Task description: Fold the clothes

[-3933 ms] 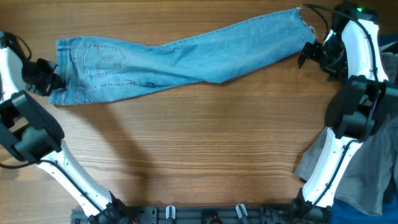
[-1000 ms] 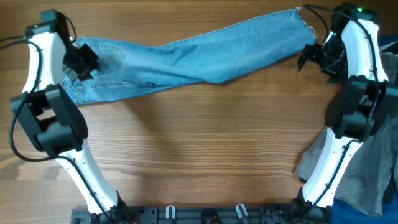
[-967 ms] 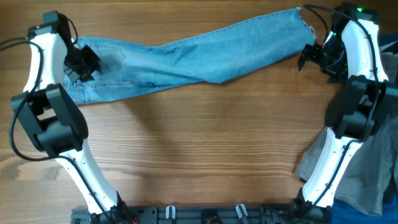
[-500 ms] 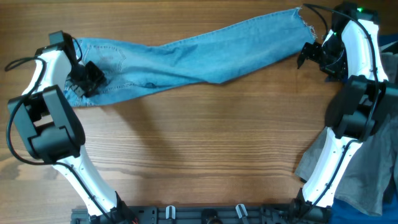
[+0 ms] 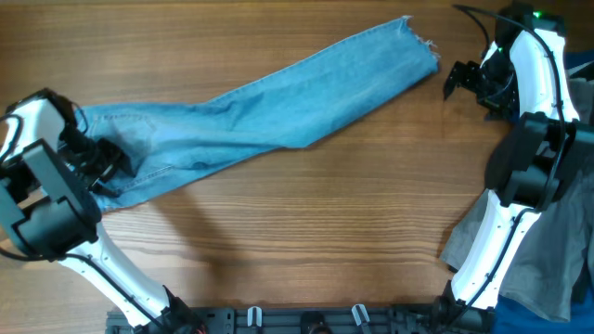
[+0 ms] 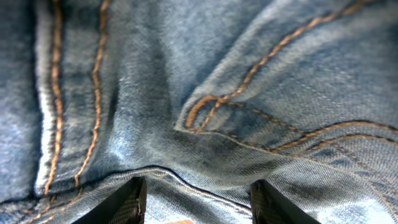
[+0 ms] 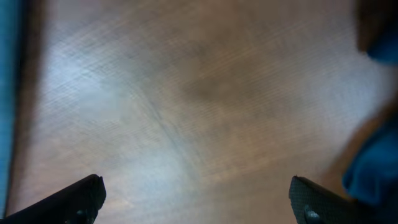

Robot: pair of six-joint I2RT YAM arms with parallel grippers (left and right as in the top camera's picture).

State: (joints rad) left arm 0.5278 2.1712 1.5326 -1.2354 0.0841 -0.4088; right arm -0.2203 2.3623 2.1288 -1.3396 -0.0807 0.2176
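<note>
The clothes here are long light blue jeans (image 5: pixel 269 107) stretched slantwise across the table. Their waist end lies near the left edge and the frayed hem (image 5: pixel 419 42) at the back right. My left gripper (image 5: pixel 104 165) sits on the waist end. In the left wrist view denim (image 6: pixel 249 93) with orange pocket stitching fills the frame. The left gripper (image 6: pixel 199 202) has its fingers apart, with a cloth edge lying between them. My right gripper (image 5: pixel 453 78) hovers open over bare wood just right of the hem, holding nothing (image 7: pixel 199 199).
A grey garment (image 5: pixel 552 250) hangs off the table's right side behind the right arm, with a dark blue one (image 7: pixel 376 168) close to the right gripper. A rail with clips (image 5: pixel 306 320) runs along the front edge.
The left gripper dragged the waist end forward and to the left, so the hem slid left, away from the right gripper. Its jaws have widened. The right arm stayed put.
</note>
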